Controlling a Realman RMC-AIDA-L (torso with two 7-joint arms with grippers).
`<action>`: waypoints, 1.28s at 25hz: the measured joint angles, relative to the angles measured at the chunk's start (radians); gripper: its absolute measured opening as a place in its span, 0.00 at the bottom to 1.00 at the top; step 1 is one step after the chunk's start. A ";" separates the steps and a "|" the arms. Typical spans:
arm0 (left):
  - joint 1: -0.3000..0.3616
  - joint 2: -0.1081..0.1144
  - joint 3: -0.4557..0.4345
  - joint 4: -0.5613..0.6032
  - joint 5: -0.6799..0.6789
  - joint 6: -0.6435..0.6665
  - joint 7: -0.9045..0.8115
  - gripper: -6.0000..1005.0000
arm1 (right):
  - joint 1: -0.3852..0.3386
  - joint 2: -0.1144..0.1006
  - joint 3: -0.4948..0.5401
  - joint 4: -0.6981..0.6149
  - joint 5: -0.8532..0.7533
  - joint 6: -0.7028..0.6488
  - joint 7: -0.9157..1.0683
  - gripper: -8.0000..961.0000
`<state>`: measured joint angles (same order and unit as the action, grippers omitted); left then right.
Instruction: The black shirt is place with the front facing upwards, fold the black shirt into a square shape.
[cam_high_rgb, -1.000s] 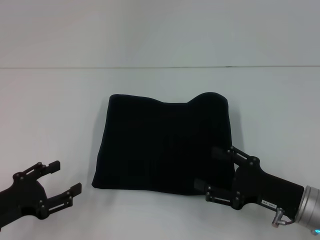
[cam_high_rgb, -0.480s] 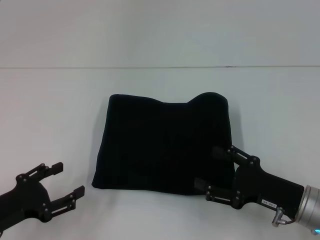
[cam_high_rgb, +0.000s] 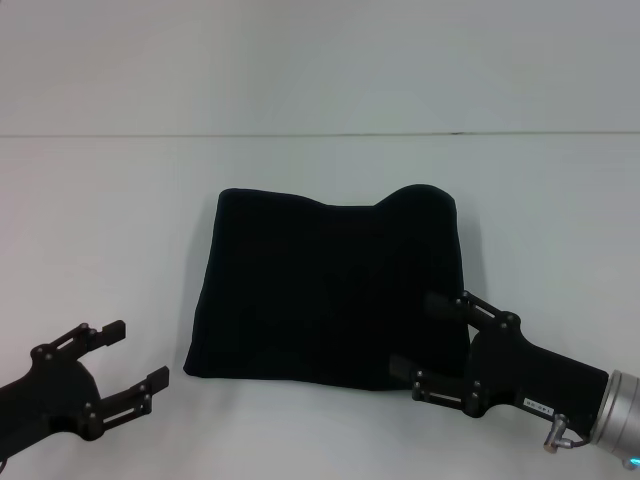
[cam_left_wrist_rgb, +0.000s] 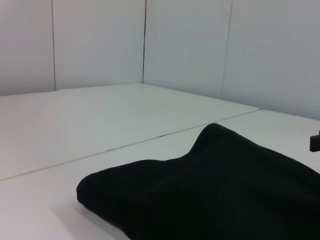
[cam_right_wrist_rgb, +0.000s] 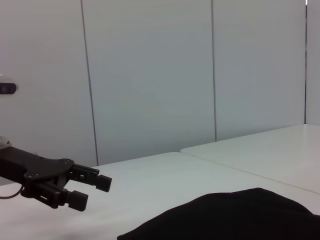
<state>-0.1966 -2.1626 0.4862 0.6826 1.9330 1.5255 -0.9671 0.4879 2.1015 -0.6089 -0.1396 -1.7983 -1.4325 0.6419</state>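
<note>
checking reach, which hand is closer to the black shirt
Right. The right hand overlaps the black shirt's near right corner; the left hand sits apart, off its near left corner.

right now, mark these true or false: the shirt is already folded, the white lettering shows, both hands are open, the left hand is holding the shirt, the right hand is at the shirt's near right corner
1. The black shirt lies folded into a rough square. True.
2. Its white lettering shows. False: only plain black cloth is visible.
3. Both hands are open. True: the left hand and right hand are both spread.
4. The left hand holds the shirt. False: it is apart from it, over the white table.
5. The right hand is at the shirt's near right corner. True.
</note>
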 joint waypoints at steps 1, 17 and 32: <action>-0.001 0.000 0.000 0.000 0.000 0.000 0.000 0.84 | 0.000 0.000 0.000 0.000 0.000 0.000 0.000 0.98; -0.010 0.000 0.000 0.000 0.000 0.003 0.000 0.84 | -0.001 0.000 0.004 0.000 0.002 0.001 0.001 0.98; -0.010 0.000 0.002 0.000 0.000 0.007 0.001 0.84 | -0.005 0.000 0.003 0.000 0.002 0.001 0.001 0.98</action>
<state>-0.2071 -2.1629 0.4879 0.6827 1.9327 1.5321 -0.9664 0.4829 2.1015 -0.6054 -0.1396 -1.7963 -1.4312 0.6426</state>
